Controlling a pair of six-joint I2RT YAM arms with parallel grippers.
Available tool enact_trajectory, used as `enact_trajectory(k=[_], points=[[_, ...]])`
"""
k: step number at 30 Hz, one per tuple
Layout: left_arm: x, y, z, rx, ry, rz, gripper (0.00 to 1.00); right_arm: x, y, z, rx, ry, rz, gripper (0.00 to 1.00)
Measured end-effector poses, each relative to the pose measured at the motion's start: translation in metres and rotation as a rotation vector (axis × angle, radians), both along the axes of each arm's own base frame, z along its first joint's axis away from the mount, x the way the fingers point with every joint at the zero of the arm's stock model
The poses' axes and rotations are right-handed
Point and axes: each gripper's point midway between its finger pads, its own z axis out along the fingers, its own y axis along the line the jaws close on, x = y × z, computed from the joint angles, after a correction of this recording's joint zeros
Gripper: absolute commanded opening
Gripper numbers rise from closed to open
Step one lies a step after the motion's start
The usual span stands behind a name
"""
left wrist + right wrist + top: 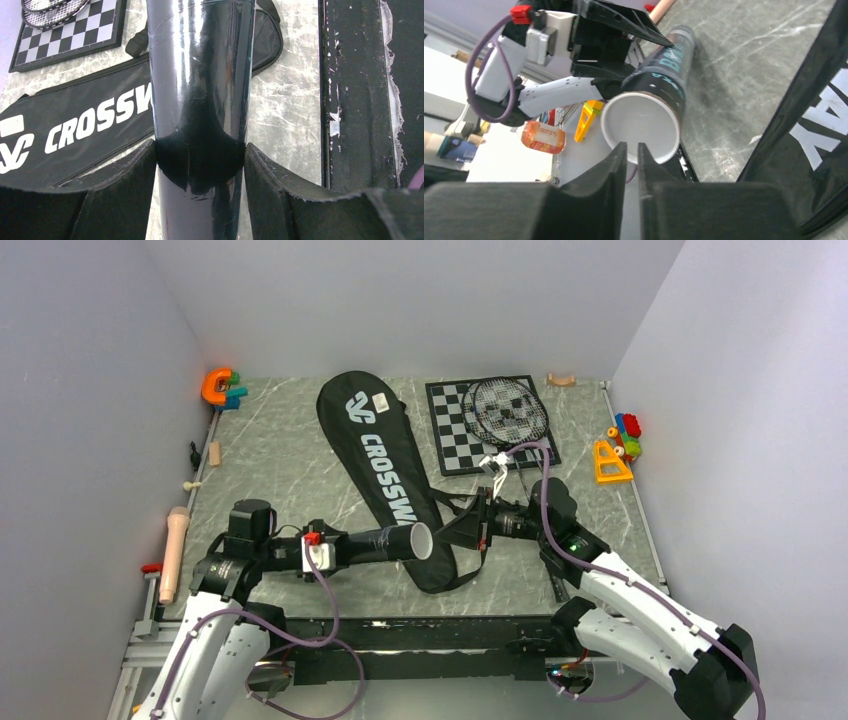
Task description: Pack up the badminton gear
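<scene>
My left gripper [345, 545] [200, 145] is shut on the long dark tube [385, 542] [200, 75], holding it level above the table with its white round lid [422, 541] [641, 120] facing right. My right gripper [445, 532] [632, 146] faces that lid, its jaws a narrow slit apart with nothing visible between them. Its tips sit at the lid's lower rim; contact is unclear. The black CROSSWAY bag [385, 475] [75, 130] [814, 125] lies flat under both. Rackets [510, 410] rest on the chessboard.
The chessboard [455, 435] lies at the back, right of centre. Colourful toys [620, 445] stand at the right edge and an orange toy [220, 385] in the back left corner. A wooden roller [175, 550] lies along the left edge. A black rail [355, 100] bounds the near edge.
</scene>
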Motion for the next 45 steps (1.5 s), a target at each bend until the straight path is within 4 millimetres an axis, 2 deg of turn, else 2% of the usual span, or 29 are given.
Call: enact_trajectory(k=[6,18,27,36,45], points=[[0.002,-0.001,0.004,-0.01,0.004,0.009,0.0,0.006,-0.003,-0.02,-0.07,0.029,-0.043,0.08],[0.005,-0.001,0.004,-0.012,0.016,0.02,0.0,0.008,0.004,-0.04,-0.138,0.051,-0.052,0.05],[0.006,-0.001,0.004,-0.01,0.011,0.02,0.0,0.01,0.001,-0.035,-0.189,0.024,-0.075,0.06],[0.006,-0.001,0.004,-0.01,0.01,0.02,0.0,0.012,-0.002,-0.014,-0.189,-0.03,-0.093,0.05],[0.007,0.002,0.001,0.005,0.017,0.035,0.0,0.003,0.025,-0.036,-0.241,0.004,-0.013,0.03]])
